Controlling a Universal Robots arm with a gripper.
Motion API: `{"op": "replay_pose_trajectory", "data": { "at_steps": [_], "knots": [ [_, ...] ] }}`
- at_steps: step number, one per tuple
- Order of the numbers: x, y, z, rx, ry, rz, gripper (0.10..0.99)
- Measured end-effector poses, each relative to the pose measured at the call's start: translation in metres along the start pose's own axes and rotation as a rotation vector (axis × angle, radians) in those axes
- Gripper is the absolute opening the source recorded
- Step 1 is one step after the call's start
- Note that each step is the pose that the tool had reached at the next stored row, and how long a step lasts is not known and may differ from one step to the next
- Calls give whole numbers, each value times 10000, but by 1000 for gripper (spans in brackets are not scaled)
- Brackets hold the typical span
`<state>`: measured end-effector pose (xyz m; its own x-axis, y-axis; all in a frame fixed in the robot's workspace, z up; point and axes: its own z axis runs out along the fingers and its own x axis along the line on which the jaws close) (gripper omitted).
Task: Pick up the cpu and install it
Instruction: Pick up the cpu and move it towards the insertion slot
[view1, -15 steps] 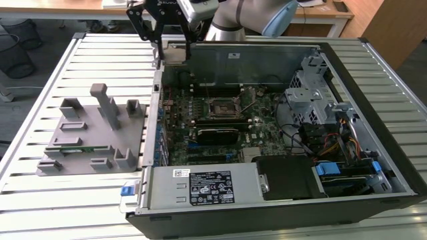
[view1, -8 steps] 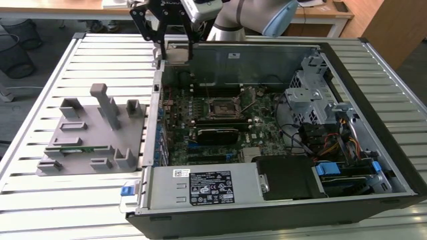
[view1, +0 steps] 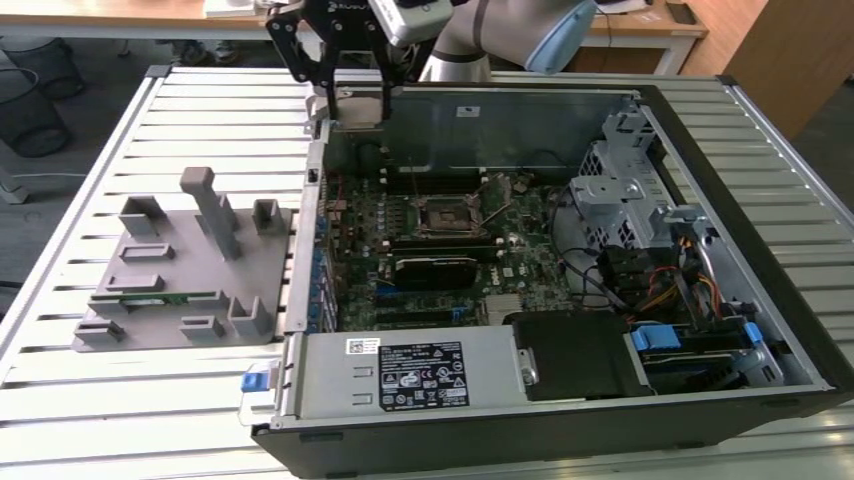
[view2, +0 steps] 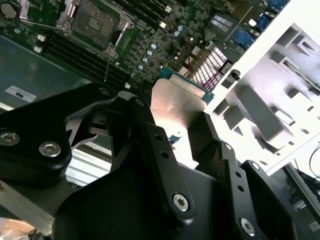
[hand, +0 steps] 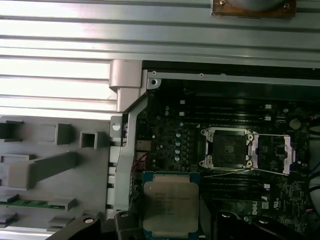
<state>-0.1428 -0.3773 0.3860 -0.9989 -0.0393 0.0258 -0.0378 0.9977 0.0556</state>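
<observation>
The cpu, a small flat square chip with a silver metal top and a thin green rim, is held off the surface between the two fingers of the black gripper. The fingers are closed onto two opposite edges of the chip, with its metal top left uncovered, as seen in both wrist views. In the exterior view the gripper is seen raised above the far corner of the open black desktop computer case, on the exterior view's left. The green motherboard lies flat inside the case, and on it the square black processor socket is seen with its metal frame swung open to one side. The chip is well apart from the socket. Beside the case, on the slatted metal table, a grey moulded parts holder is placed, and a long narrow green memory stick is lodged in one of its slots.
</observation>
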Motion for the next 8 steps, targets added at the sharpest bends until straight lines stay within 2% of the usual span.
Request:
{"op": "replay_pose_trajectory", "data": {
  "at_steps": [8],
  "knots": [
    [-90,-4,1,-5,-1,0,533]
  ]
}}
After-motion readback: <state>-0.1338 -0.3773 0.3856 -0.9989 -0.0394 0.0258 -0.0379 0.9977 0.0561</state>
